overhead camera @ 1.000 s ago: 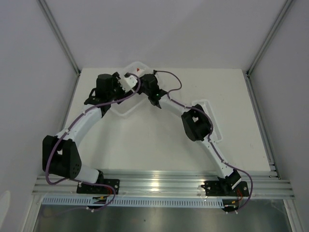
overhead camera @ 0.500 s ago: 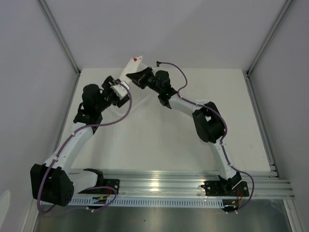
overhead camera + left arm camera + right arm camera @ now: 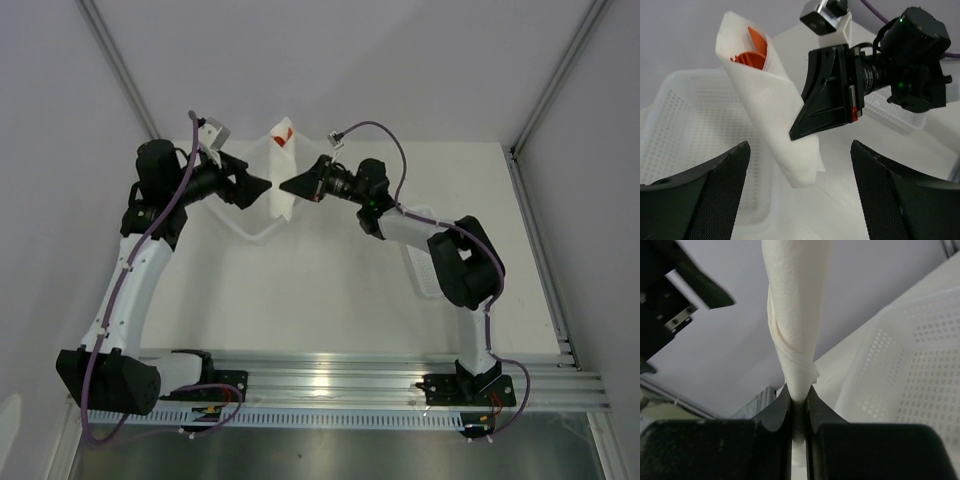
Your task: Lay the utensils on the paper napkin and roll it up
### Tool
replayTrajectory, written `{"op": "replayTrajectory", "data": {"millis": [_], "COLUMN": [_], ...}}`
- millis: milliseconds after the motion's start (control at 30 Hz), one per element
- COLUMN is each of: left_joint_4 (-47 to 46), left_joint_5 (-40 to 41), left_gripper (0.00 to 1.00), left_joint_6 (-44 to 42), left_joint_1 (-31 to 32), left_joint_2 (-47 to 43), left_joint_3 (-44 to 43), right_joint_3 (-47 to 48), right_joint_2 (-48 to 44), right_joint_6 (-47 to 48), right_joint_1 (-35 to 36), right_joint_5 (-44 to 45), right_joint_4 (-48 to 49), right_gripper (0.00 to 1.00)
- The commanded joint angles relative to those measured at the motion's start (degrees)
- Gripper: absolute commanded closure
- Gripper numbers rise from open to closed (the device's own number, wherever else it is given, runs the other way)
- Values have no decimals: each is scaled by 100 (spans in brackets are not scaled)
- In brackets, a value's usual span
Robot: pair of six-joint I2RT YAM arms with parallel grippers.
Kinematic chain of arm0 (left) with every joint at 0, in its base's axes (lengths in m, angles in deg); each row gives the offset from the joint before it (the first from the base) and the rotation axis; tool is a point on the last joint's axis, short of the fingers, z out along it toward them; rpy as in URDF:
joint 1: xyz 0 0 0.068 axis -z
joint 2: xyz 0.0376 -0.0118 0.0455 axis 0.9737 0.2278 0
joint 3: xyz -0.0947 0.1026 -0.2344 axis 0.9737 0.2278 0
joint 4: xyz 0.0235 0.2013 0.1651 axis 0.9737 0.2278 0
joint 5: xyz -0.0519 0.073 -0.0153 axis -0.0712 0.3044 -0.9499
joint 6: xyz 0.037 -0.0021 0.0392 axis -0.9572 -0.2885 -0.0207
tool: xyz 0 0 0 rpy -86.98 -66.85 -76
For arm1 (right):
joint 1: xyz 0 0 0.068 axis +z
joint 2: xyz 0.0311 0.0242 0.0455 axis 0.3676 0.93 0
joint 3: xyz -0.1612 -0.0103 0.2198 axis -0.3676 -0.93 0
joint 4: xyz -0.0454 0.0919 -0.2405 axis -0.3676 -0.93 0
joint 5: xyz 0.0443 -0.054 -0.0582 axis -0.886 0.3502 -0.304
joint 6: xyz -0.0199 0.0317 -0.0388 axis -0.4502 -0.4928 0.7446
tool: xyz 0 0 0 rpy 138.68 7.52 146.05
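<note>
The paper napkin (image 3: 775, 112) was found rolled into a tube around the utensils (image 3: 752, 50), whose orange-red ends were seen protruding from the open upper end of the roll. The roll was held off the tabletop (image 3: 330, 290), tilted, with its lower part pinched in the right hand (image 3: 798, 407). In the right wrist view the two fingers were seen clenched on the napkin with only paper between them. The left hand (image 3: 255, 183) was noted as released, its fingers spread wide. In its own view one finger was seen low on either side of the roll, and no contact with the napkin was observed. From above, the left hand's tips were recorded just beside the roll, facing the right hand. The white mesh basket (image 3: 685, 125) was seen below and behind the roll. The wrapped utensils could not be counted; possibly two or three. A narrow white tray (image 3: 425, 275) was seen partly covered by the right arm.
</note>
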Motion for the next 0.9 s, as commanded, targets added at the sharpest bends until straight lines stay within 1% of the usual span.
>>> {"op": "replayTrajectory", "data": {"millis": [0,67,167,200,267,300,400,467,567,600,700,767,800,867], "left_joint_4": [294,179,-119,-286,-497,-759,-1130,-1236,-1526,-1788,-1686,-1606,-1397,-1429], "left_joint_5": [-983,-1018,-1123,-1428,-1781,-2035,-2362,-2372,-2363,-2363,-2328,-2241,-2231,-2240], "left_gripper": [15,15,14,14,14,14,13,13,13,13,13,14,14,14], "left_joint_6": [340,366,620,813,1164,1271,1561,1728,2044,2097,2037,1853,1808,1834], "left_joint_1": [-91,-100,-152,-161,-161,-161,-144,-91,-38,-30,-3,-3,-3,-3], "left_joint_2": [145,101,40,39,39,39,39,39,57,66,101,110,110,110], "left_joint_3": [-313,-261,-217,-208,-208,-164,-102,-76,-41,-41,-85,-85,-67,-67], "right_joint_3": [-228,-316,-395,-360,-281,-246,-132,8,236,264,273,290,308,334], "right_joint_2": [-765,-951,-1224,-1294,-1312,-1321,-1391,-1400,-1417,-1426,-1444,-1452,-1487,-1505], "right_joint_6": [1101,1548,1857,1884,1850,1832,1841,1928,2297,2385,2342,2228,2219,2219], "right_joint_1": [-242,-286,-321,-330,-330,-321,-304,-260,-111,-76,-31,-23,-22,-14], "right_joint_5": [-1236,-1361,-1563,-1720,-1897,-2054,-2161,-2214,-2355,-2355,-2267,-2284,-2311,-2355], "right_joint_4": [1023,944,812,794,811,872,882,751,285,180,414,539,556,557], "right_gripper": [100,100,100,100,100,100,100,100,100,100,100,100,100,100]}}
